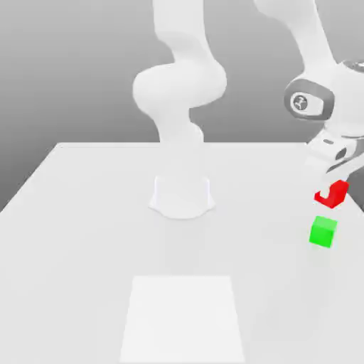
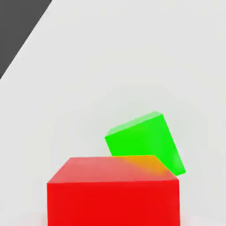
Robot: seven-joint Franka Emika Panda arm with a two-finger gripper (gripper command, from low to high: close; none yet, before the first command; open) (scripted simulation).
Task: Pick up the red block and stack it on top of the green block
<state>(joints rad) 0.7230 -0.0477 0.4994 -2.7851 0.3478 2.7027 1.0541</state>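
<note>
Hanging above the table (image 1: 85,213) at the exterior view's right, the gripper (image 1: 333,186) holds the red block (image 1: 332,194) clear of the surface, its fingers closed against the block's sides with the block partly hidden between them. The green block (image 1: 323,232) rests on the table directly below and a touch toward the exterior view's left of the red one, with a visible gap of air between the 2.

In the hand view the red block (image 2: 114,194) sits close to the camera, and the green block (image 2: 145,140) shows just past its far top edge, turned at an angle to the red block's faces. That offset is the relation the next move turns on: the carried block looks near the green one but not yet squarely over it, so my judgement is that a small sideways shift toward the green block is needed before lowering. The 2 cubes also seem rotated relative to each other, so the stack may end with corners overhanging unless the wrist turns.

The arm's base (image 1: 182,195) stands well apart, at the middle of the table.
</note>
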